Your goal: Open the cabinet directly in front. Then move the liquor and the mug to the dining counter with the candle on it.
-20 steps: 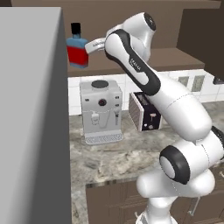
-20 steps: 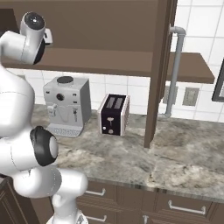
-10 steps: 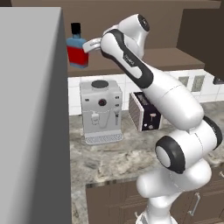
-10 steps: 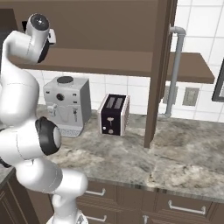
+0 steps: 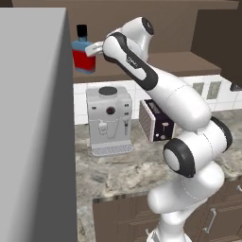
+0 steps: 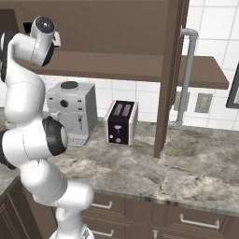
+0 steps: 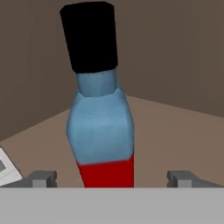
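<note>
Blue-glass squarish liquor, black cylindrical cap

I see the liquor upright on the cabinet shelf. My hand is beside it, jaws spread. A coffee machine and toaster stand on the worktop.

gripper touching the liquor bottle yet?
Apart. In the hand view the liquor bottle stands between the open gripper's fingertips, with shelf visible on both sides of it.
</note>
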Motion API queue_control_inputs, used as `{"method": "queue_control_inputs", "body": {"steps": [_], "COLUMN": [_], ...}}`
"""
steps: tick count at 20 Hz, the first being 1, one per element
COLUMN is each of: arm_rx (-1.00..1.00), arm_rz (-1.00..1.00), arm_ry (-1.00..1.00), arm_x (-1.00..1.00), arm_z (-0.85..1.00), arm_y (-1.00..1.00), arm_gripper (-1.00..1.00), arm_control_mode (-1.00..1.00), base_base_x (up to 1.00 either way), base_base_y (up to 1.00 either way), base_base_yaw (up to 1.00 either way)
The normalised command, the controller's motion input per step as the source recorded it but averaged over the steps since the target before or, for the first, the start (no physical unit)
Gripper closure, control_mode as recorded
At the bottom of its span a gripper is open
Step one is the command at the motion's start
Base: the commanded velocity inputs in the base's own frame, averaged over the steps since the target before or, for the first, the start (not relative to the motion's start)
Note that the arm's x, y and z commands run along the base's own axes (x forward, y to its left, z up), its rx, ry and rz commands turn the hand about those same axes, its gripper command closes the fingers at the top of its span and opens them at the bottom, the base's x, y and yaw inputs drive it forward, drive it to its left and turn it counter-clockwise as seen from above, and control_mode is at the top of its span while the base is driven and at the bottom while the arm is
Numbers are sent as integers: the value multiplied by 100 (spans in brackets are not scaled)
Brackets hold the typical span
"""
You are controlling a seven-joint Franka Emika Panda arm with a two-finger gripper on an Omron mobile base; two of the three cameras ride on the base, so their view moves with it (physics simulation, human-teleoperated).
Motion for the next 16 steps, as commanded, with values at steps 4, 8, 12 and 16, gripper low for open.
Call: {"method": "queue_control_inputs", "body": {"steps": [4,8,12,16], "arm_rx": [0,0,0,0], "arm_rz": [0,0,0,0], "arm_ry": [0,0,0,0], "arm_x": [22,22,28,26], "arm_z": [-2,-4,-2,-1], "arm_y": [25,21,7,4], "arm_gripper": [-100,-100,-100,-100], "arm_control_mode": [-100,-100,-100,-100], "base_base_x": [0,0,0,0], "base_base_y": [0,0,0,0], "base_base_yaw": [0,0,0,0]}}
